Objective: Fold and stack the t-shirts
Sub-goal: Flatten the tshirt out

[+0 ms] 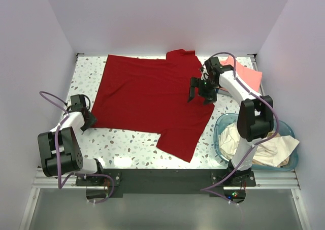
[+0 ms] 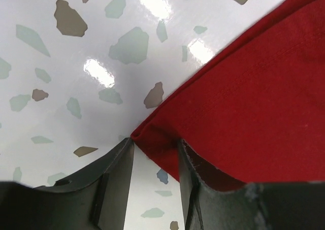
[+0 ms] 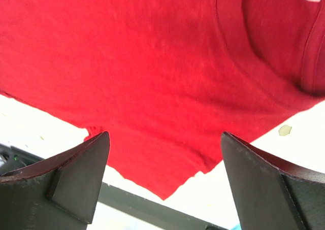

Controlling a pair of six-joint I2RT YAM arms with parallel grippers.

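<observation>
A large dark red t-shirt (image 1: 147,98) lies spread flat across the middle of the table. My left gripper (image 1: 87,117) is low at its near left corner. In the left wrist view the gripper (image 2: 155,142) is open a little. The shirt's corner (image 2: 244,93) lies between the fingertips (image 2: 119,169), with bare table showing in the gap. My right gripper (image 1: 199,95) hovers over the shirt's right side. It is wide open and empty (image 3: 163,134) above the red cloth (image 3: 152,62). A salmon-pink shirt (image 1: 249,73) lies at the back right. Cream-white shirts (image 1: 266,149) fill the basket.
A translucent teal basket (image 1: 222,123) stands at the near right, close to the right arm's base. The speckled tabletop (image 1: 127,143) shows in front of the red shirt. White walls close in the left, back and right sides.
</observation>
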